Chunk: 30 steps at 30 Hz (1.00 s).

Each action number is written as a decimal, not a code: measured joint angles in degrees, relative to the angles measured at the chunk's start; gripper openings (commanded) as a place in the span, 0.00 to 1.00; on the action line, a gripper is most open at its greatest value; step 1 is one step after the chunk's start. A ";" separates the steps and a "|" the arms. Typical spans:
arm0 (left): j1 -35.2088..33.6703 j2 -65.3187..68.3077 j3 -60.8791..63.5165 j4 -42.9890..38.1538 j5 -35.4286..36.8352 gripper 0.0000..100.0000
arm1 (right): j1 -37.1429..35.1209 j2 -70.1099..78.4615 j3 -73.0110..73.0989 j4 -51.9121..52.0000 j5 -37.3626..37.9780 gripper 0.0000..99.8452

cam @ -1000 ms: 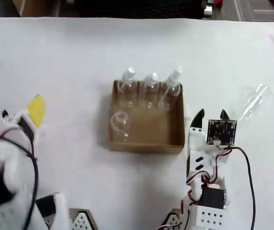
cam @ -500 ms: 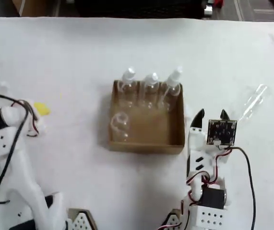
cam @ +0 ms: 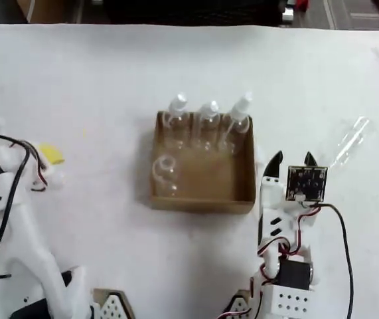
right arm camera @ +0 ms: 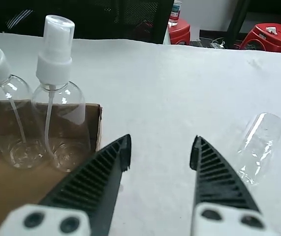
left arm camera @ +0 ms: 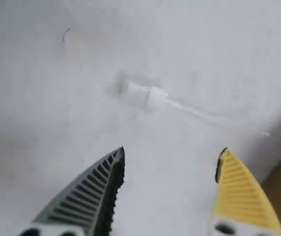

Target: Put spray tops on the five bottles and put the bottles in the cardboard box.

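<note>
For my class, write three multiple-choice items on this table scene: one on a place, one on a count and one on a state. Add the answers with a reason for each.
1. Where is the loose bottle that is outside the cardboard box?
A. Lying on the table on the right arm's side of the box
B. Standing on the left arm's side of the box
C. Held in the jaws of an arm

2. How many bottles in the box carry a spray top?
A. Two
B. Three
C. Five

3. How do the right arm's jaws stand?
A. Shut on a bottle
B. Shut on nothing
C. Open, holding nothing

Answers:
1. A: the high view shows it lying on its side near the right arm.
2. B: three topped bottles line the far wall, and the fourth bottle has no top.
3. C: the right wrist view shows bare table between them.
</note>
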 measured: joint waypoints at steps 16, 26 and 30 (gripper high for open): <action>0.62 0.00 6.33 -1.58 -2.99 0.28 | 0.00 0.00 0.00 0.00 0.00 0.18; 0.62 9.05 6.68 -3.60 -4.13 0.28 | 0.00 0.00 0.00 0.00 0.00 0.18; 0.53 21.89 -0.26 -2.02 -3.16 0.28 | 0.00 0.00 0.00 0.00 0.00 0.18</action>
